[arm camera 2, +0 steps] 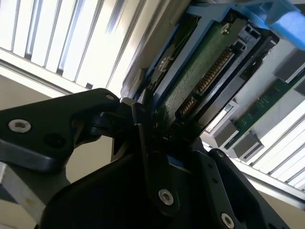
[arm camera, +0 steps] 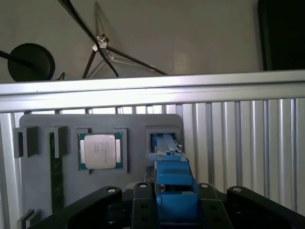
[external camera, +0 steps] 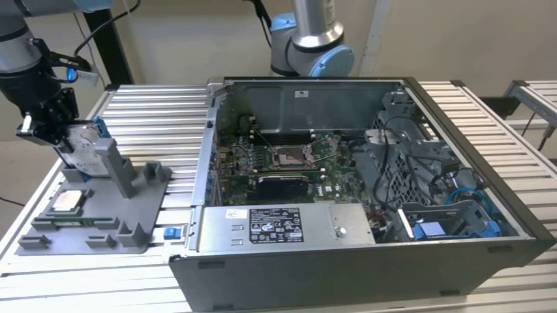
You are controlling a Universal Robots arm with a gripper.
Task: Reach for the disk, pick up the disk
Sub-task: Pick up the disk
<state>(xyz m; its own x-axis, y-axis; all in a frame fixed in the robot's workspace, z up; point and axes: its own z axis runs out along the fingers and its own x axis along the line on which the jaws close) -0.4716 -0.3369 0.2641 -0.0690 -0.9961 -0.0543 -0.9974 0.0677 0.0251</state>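
A ribbed metal table (external camera: 148,107) carries a grey tray (external camera: 130,208) beside an open computer case (external camera: 348,195). The pincer (arm camera: 176,198) is clenched on the disk (external camera: 83,138), which stands on edge at the tray's back end, on the exterior view's left.

The gripper (arm camera: 175,198) pinches the blue-framed disk (arm camera: 172,174) at its twelve o'clock; the processor chip (arm camera: 100,151) lies at ten o'clock on the grey holder (arm camera: 133,164).

Arm (external camera: 312,23): silver-grey tube with light-blue joint caps (external camera: 338,62) at 12 o'clock in the exterior view. Thin black cable (external camera: 98,31) at 10 o'clock, above the black gripper (external camera: 61,134). Gripper links are matte black and rounded, with silver screws (arm camera 2: 19,125) in both wrist views.
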